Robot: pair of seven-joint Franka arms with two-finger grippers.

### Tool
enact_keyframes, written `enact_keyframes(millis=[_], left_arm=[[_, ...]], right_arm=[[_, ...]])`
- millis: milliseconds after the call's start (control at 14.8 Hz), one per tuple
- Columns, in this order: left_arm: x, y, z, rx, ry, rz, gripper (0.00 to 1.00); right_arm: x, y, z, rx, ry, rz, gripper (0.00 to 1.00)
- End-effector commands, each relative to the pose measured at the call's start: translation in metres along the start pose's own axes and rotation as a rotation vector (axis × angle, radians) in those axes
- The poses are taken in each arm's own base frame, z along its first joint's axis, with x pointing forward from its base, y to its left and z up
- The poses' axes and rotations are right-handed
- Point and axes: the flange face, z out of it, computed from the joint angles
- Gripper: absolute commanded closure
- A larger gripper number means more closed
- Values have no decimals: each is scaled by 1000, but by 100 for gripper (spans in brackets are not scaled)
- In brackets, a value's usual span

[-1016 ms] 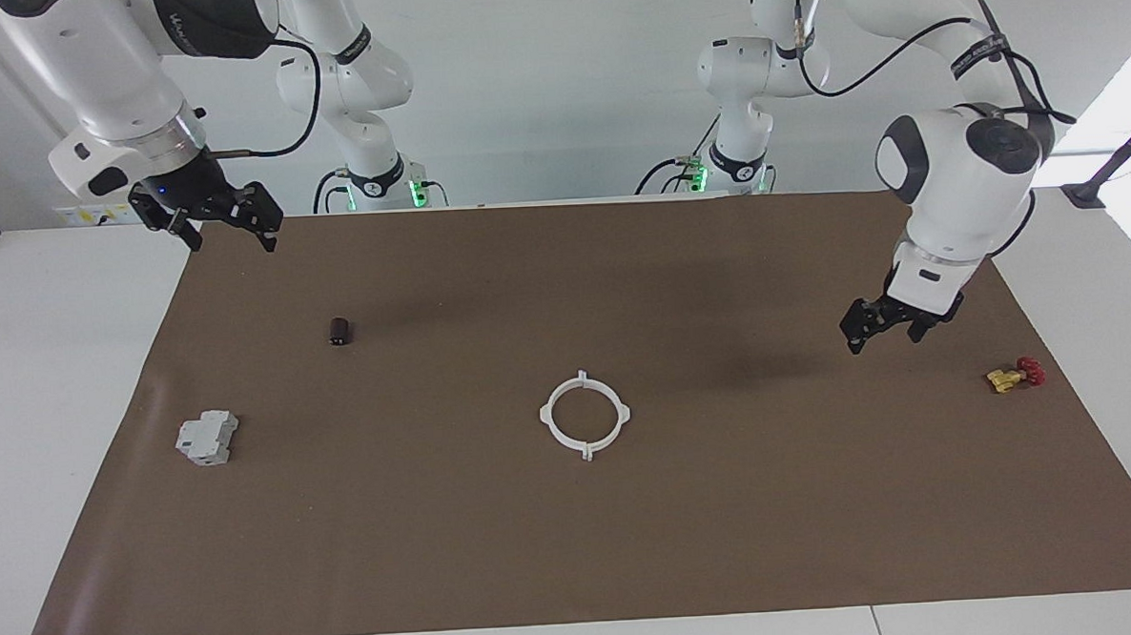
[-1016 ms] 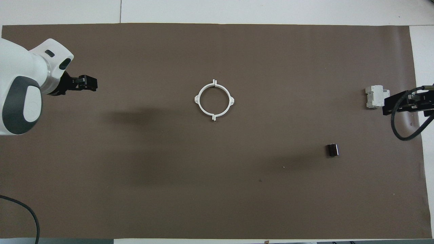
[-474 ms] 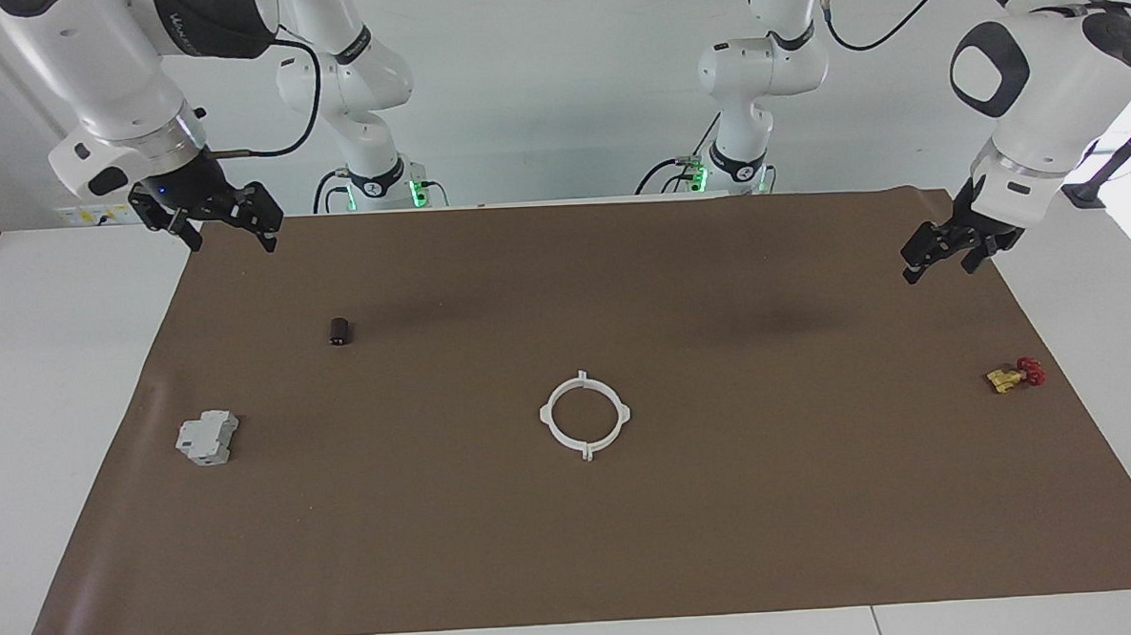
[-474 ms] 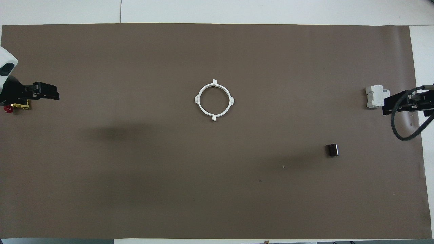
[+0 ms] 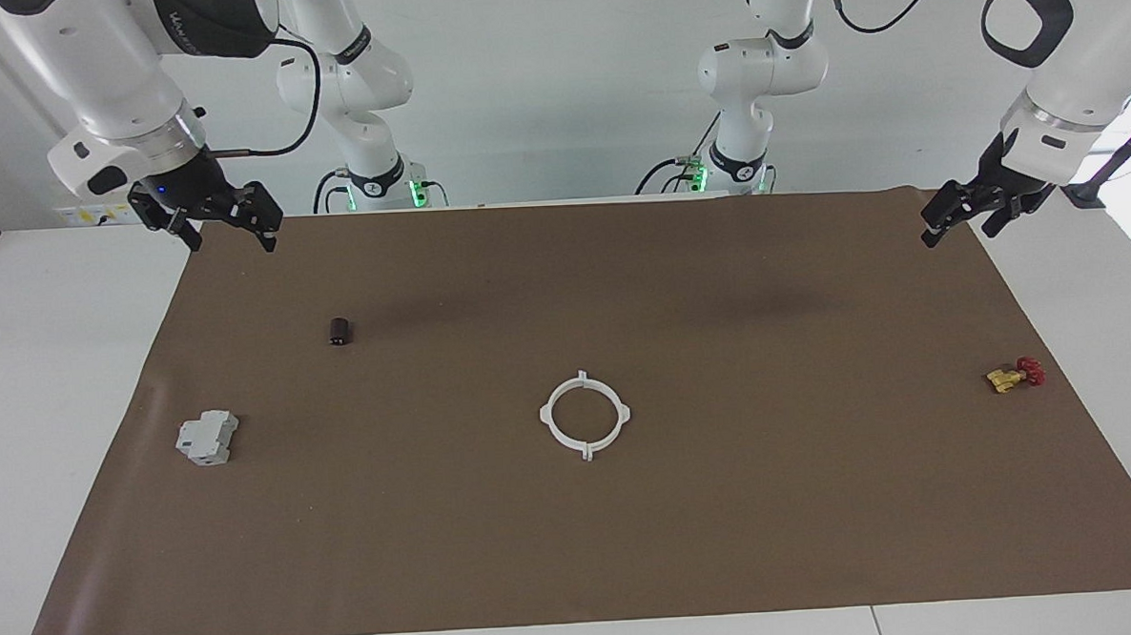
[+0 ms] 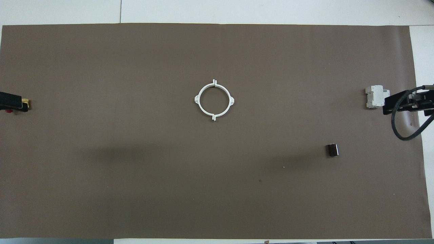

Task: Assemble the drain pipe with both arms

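Observation:
The drain pipe [image 5: 584,415] lies as one closed white ring in the middle of the brown mat, its two halves joined at small tabs; it also shows in the overhead view [image 6: 214,100]. Nothing holds it. My left gripper [image 5: 959,227] is open and empty, raised over the mat's edge at the left arm's end. In the overhead view only its tip [image 6: 10,101] shows. My right gripper [image 5: 230,233] is open and empty, raised over the mat's edge at the right arm's end; it also shows in the overhead view [image 6: 390,103]. Both are far from the ring.
A grey blocky box [image 5: 207,438] lies toward the right arm's end, with a small dark cylinder [image 5: 339,331] nearer to the robots. A yellow-and-red valve [image 5: 1015,375] lies toward the left arm's end. The brown mat [image 5: 575,546] covers the table.
My left gripper has risen and drawn back from over the mat near the valve to the mat's edge at the left arm's end. The right arm and the ring have not moved.

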Motion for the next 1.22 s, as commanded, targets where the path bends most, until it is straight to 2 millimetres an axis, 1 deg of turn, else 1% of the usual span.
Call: enact_keyframes(millis=[0, 135, 203, 271, 406, 609, 1016, 1151], left_arm=[[14, -1, -12, -2, -26, 10, 0], [17, -3, -17, 0, -23, 9, 0], [17, -8, -16, -1, -25, 0, 0], [16, -19, -16, 0, -28, -19, 0], [16, -25, -17, -2, -23, -20, 0], [15, -28, -16, 0, -22, 59, 0], [8, -20, -5, -6, -45, 65, 0], [7, -19, -6, -5, -44, 66, 0]], right_arm=[[-2, 1, -5, 22, 17, -17, 0], [-1, 1, -6, 22, 23, -16, 0], [0, 1, -6, 22, 24, -15, 0], [0, 1, -6, 22, 24, -16, 0], [0, 1, -6, 22, 24, -15, 0], [1, 1, -6, 22, 24, -15, 0], [1, 2, -5, 22, 23, -13, 0], [1, 3, -6, 23, 30, -10, 0]])
